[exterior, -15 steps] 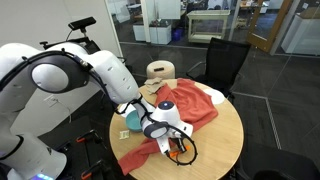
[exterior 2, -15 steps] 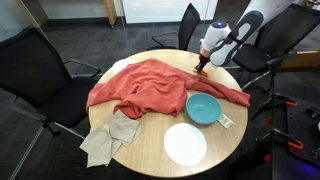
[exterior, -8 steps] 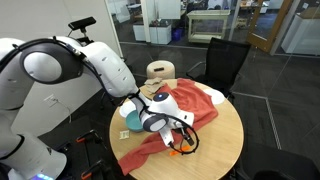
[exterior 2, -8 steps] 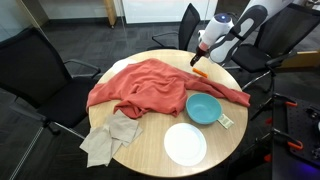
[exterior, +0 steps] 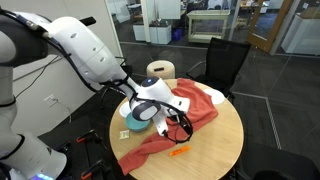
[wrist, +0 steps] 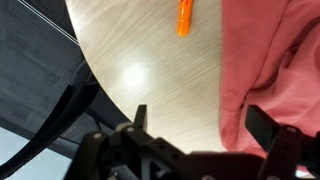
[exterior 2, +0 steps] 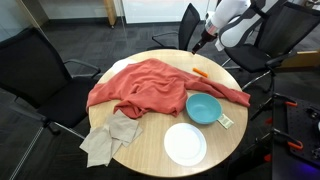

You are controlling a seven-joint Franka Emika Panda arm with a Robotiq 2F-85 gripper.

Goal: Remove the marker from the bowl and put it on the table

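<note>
The orange marker [exterior: 178,152] [exterior 2: 200,72] lies flat on the light wood table [exterior: 225,140] [exterior 2: 150,150] near its edge, just off the red cloth. In the wrist view the marker [wrist: 184,17] lies on bare wood well ahead of the fingertips. My gripper [exterior: 177,122] [exterior 2: 198,44] [wrist: 200,120] hangs above it, open, with nothing between its fingers. In an exterior view the teal bowl [exterior 2: 203,107] sits empty beside the cloth. It is partly hidden behind the arm in the bowl's other exterior view [exterior: 135,120].
A red cloth [exterior: 195,105] [exterior 2: 150,85] [wrist: 275,60] covers much of the table. A white plate [exterior 2: 185,144] and a beige rag [exterior 2: 110,138] lie near one edge. A beige stool [exterior: 160,71] stands at the table's far side. Black office chairs [exterior 2: 40,65] ring the table.
The gripper opened and let go of the marker, which now rests on the table. The gripper then rose up and away from it.
</note>
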